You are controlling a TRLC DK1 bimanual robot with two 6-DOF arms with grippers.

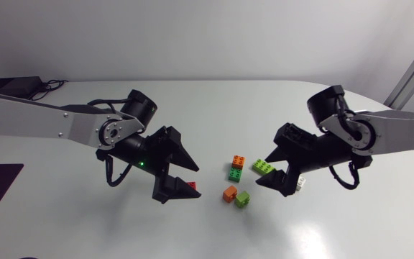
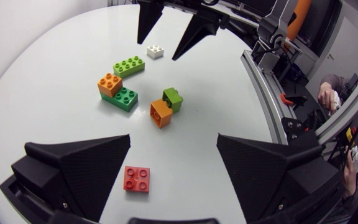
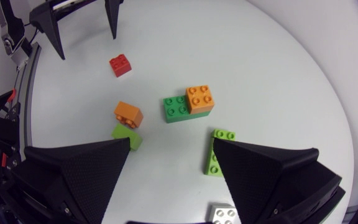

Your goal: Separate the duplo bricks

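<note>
The duplo bricks are small, hard plastic pieces. I judge them light and stiff, with smooth sides that will skid if I pinch off-centre, so the flat side walls are the place to take hold, not the studded tops.

On the white surface (image 1: 214, 108) two pairs look joined. An orange square brick (image 2: 110, 84) sits studs-up on one end of a dark green longer brick (image 2: 127, 99). A small orange brick (image 2: 161, 114) lies tipped on its side against a small lime green brick (image 2: 173, 98), and the two appear clipped together. A long lime green brick (image 2: 129, 65), a white square brick (image 2: 155, 51) and a red square brick (image 2: 137, 178) lie singly.

For the stack, I'd pin the dark green brick's bare end with one arm and take the orange one by two opposite walls with the other.

The left gripper (image 2: 174, 138) is angled down toward the middle. Its fingers (image 2: 79, 165) are spread wide and hold nothing; the red brick lies on the surface between them, touching neither. The right gripper (image 3: 172, 142) tilts down from the opposite side, facing the left across the cluster. Its fingers (image 3: 73, 174) are likewise apart and empty, with the long lime green brick partly hidden by one finger and the white brick close by.
</note>
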